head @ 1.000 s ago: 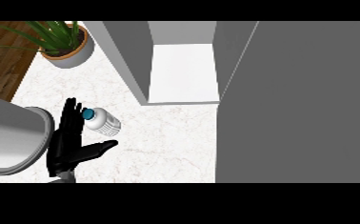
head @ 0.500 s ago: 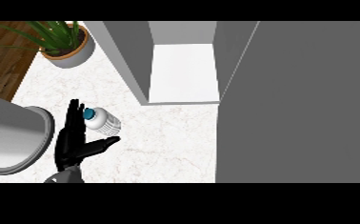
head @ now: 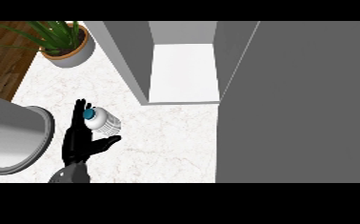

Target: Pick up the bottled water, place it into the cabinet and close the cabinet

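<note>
Ribbed bottled water (head: 103,122), marble counter (head: 169,132)

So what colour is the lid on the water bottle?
Teal blue; the bottle's cap shows best in the head view, beside the left hand.

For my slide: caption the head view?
Left hand open beside bottled water on counter, open cabinet behind.

Probably a kitchen: marble counter (head: 175,137); open cabinet (head: 184,73); potted plant (head: 65,44)
</note>
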### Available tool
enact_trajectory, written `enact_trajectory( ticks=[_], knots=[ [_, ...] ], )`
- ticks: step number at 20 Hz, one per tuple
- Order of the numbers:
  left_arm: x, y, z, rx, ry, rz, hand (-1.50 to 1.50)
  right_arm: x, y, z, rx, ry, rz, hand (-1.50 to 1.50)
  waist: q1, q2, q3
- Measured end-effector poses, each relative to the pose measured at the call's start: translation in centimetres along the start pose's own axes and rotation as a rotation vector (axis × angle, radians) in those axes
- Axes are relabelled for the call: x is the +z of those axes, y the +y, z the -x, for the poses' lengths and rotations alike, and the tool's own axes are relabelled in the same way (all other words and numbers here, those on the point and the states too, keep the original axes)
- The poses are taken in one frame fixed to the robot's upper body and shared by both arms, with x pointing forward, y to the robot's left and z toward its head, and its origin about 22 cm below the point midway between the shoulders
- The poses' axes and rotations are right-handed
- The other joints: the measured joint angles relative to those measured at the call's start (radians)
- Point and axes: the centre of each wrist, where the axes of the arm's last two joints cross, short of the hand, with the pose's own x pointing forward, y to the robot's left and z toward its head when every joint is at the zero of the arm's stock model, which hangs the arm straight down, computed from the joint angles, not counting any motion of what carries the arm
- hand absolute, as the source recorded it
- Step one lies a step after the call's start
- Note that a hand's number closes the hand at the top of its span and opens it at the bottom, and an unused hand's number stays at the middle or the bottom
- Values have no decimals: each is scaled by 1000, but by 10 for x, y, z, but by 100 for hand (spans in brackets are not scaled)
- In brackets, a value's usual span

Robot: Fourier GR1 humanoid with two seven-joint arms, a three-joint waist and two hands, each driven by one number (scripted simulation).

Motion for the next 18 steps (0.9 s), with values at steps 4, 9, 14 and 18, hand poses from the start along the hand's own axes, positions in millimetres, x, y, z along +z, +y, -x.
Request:
enact_trajectory(
  ticks=[4, 9, 14, 18],
  knots=[
    [-6, -8, 5, 74, -13, 23, -150, 3, -3, -2, 13, -2, -1, -150, -1, 0, 0],
    [-15, -13, 5, 120, -39, 39, 150, 5, -2, -2, 8, -1, 8, -150, 2, 0, 0],
    [-23, -25, 8, 152, -64, 36, 150, 5, -1, -1, 1, -6, 11, -150, 0, 0, 0],
    [-24, -27, 9, 143, -100, 41, 150, 5, -1, 0, 4, -10, 17, -150, 2, -1, 1]
  ],
)
